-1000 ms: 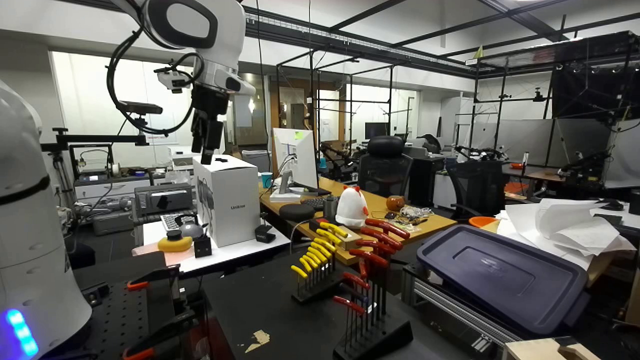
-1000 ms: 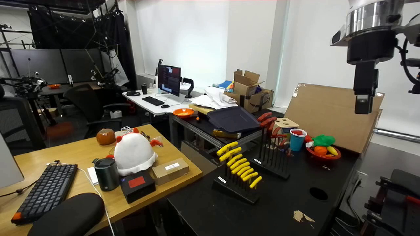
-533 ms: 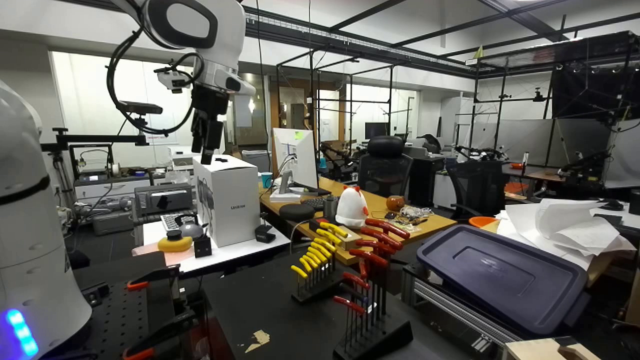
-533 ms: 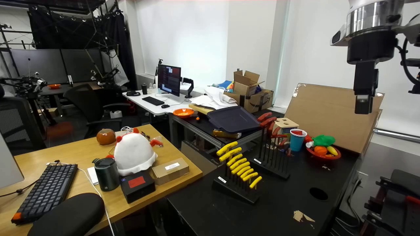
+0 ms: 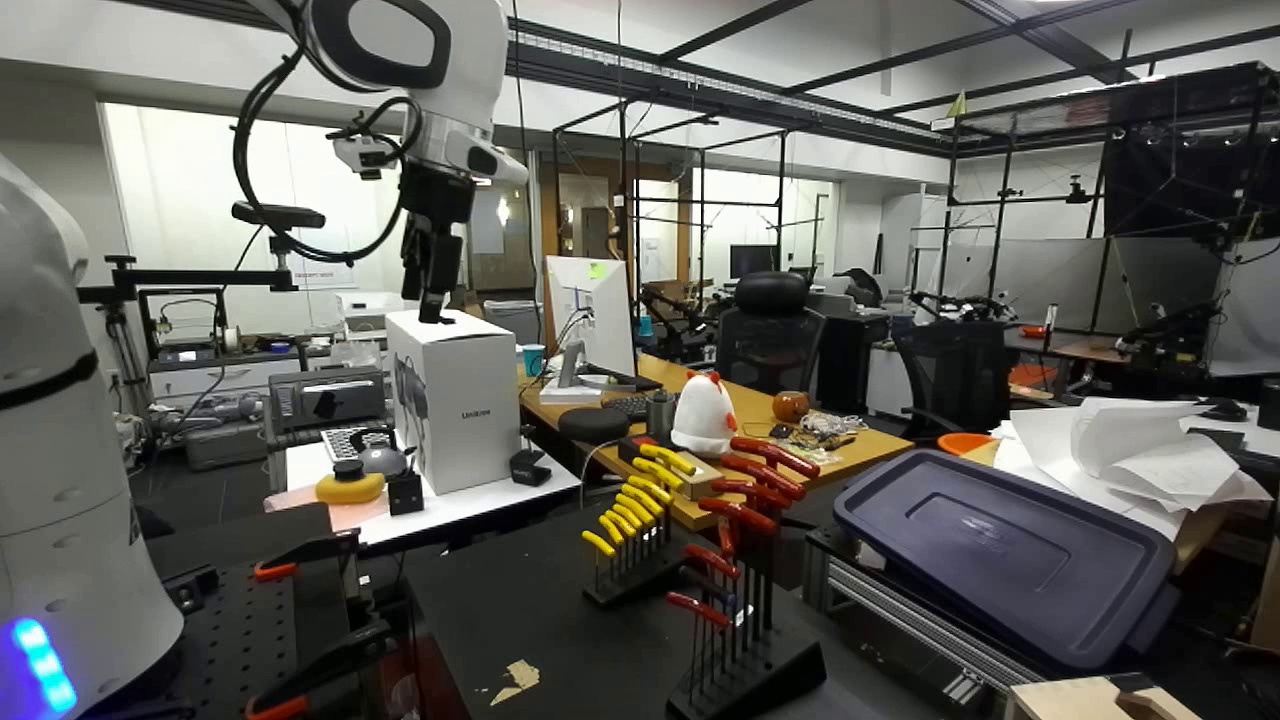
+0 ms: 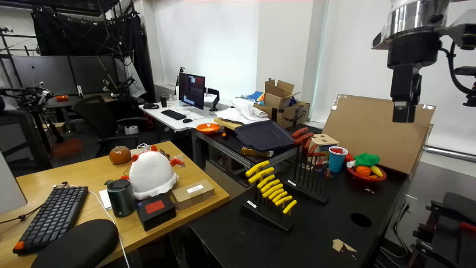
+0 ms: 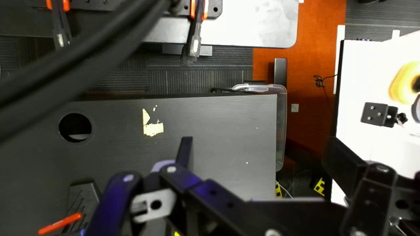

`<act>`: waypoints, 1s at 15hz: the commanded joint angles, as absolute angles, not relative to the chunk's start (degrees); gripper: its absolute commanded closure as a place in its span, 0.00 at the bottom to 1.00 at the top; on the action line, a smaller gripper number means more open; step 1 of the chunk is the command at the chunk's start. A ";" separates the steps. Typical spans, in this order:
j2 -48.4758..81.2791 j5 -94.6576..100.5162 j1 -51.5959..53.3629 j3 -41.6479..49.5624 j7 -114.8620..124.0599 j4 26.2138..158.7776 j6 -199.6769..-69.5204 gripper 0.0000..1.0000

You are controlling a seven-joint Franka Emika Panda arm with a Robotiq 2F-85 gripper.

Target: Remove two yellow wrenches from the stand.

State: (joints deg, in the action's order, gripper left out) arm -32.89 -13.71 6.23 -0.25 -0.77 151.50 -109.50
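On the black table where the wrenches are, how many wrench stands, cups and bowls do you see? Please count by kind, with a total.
Wrench stands: 2 (yellow-wrench stand, red-wrench stand)
Cups: 1 (blue cup)
Bowls: 1 (red bowl)
Total: 4

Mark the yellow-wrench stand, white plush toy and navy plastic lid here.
Yellow-wrench stand (image 6: 264, 217): in an exterior view, on its black base.
White plush toy (image 6: 152, 174): in an exterior view, on its rounded body.
Navy plastic lid (image 5: 1003, 558): in an exterior view, on its middle panel.

Yellow wrenches (image 6: 270, 185) racked upright in stand (image 6: 266, 218), handles stepping tall to short. Stand black, wedge-shaped, white-labelled, near left edge of surface (image 6: 308, 238) in an exterior view.
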 commanded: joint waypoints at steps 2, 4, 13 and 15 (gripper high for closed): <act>-26.91 -12.45 3.50 -0.25 -0.66 145.46 -110.56 0.00; -23.77 -10.88 2.52 -0.64 -0.55 143.39 -113.02 0.00; -6.73 -4.47 1.12 -0.33 -1.01 134.55 -123.61 0.00; -3.42 -3.65 1.26 -0.55 -0.69 133.37 -124.94 0.00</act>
